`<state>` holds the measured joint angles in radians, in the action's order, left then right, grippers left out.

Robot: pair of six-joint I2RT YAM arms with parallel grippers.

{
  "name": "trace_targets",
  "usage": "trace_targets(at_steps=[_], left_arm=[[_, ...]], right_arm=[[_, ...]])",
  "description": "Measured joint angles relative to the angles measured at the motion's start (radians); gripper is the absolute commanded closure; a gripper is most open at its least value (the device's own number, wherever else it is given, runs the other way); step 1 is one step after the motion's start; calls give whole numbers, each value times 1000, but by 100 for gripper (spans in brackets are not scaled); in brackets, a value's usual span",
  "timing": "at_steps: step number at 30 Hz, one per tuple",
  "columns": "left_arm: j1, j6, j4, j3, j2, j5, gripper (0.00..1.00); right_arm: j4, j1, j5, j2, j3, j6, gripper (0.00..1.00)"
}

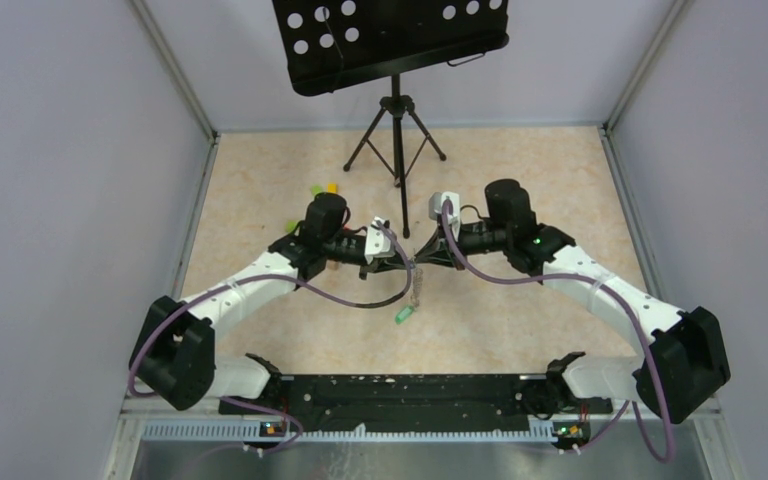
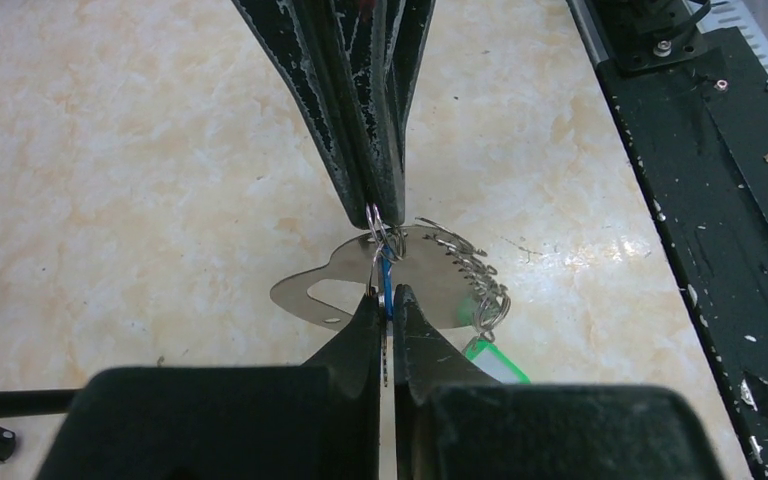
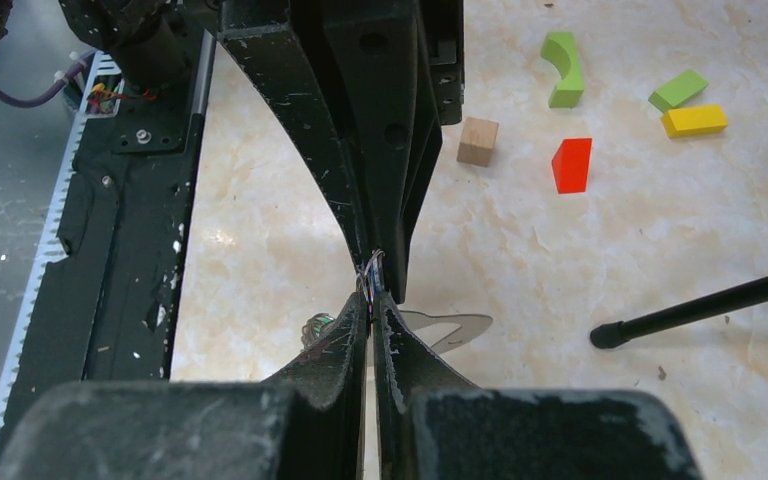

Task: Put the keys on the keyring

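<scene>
The left gripper [image 2: 390, 305] is shut tight on the thin blue tag of the blue key [image 2: 387, 278], which is seen edge-on between its fingers. The right gripper [image 3: 371, 305] is met tip to tip at 12 o'clock in the left wrist view, and it is pinched shut on a small wire ring [image 2: 375, 222] just above the blue tag.

Right under both tips the keyring [image 2: 425, 265] is seen. It looks like a flat, shiny grey oval piece with a long hole cut in it. It hangs over the table. A short silver chain [image 2: 475, 275] is seen along its side at 3 o'clock. The green key [image 2: 490, 358], with its bright green tag, is found at the end of the chain, at 5 o'clock.

In the top view the green tag is seen at 6 o'clock from the tips.

Farther off, at 10 o'clock, a few loose blocks [image 3: 571, 165] are seen on the table. Farthest, at 12 o'clock, the black tripod stand [image 1: 396, 130] is seen.
</scene>
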<state>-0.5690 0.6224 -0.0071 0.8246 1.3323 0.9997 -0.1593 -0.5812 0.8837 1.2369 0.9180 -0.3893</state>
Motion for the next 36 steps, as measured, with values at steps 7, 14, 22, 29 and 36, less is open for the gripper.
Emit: trace_targets(at_steps=[7,14,22,29,36], left_arm=[[-2,21,-2,-1,-21,-51,100],[-40,35,35,-21,-50,-168,100],[-102,65,114,-68,-76,-346,100],[-132,98,158,-89,-89,-454,98],[-166,151,157,-90,-88,-532,94]], right_arm=[[17,4,-11,0,0,24,100],[66,4,-47,0,-2,95,100],[96,8,-106,1,-10,177,100],[122,8,-157,2,-10,219,100],[130,8,-185,12,-10,249,100]])
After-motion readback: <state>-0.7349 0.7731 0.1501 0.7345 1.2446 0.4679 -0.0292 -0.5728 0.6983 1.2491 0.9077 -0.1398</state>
